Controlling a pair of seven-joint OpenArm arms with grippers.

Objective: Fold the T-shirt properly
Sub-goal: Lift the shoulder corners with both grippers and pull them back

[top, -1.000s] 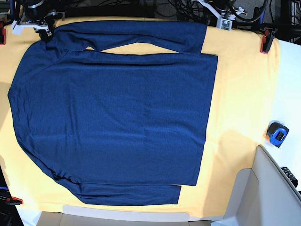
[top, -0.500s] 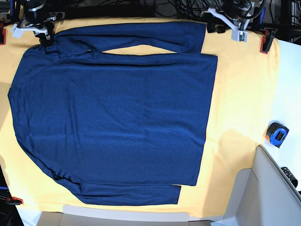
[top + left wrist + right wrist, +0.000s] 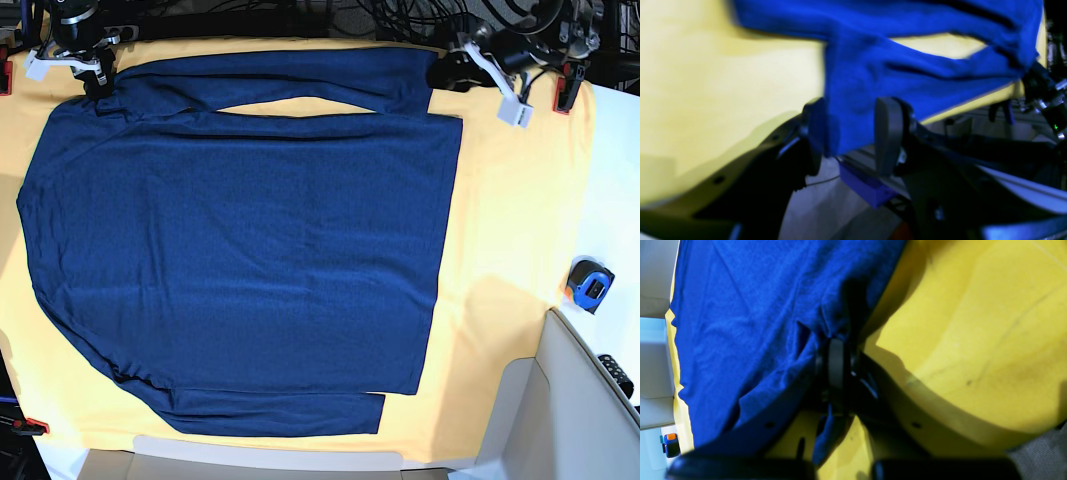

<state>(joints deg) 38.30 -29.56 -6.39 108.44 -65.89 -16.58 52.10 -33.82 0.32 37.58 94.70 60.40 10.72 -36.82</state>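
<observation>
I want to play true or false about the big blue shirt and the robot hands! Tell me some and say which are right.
1. The T-shirt lies spread flat on a yellow cloth. True.
2. The right gripper is pinched shut on the T-shirt. True.
3. The left gripper is squeezed tight shut. False: its fingers stand apart, with the sleeve end between them.
4. The T-shirt has a big picture printed on it. False: it is plain dark blue.
5. A blue and black tape measure sits on top of the T-shirt. False: it sits off to the side, on the white surface beyond the yellow cloth.
</observation>
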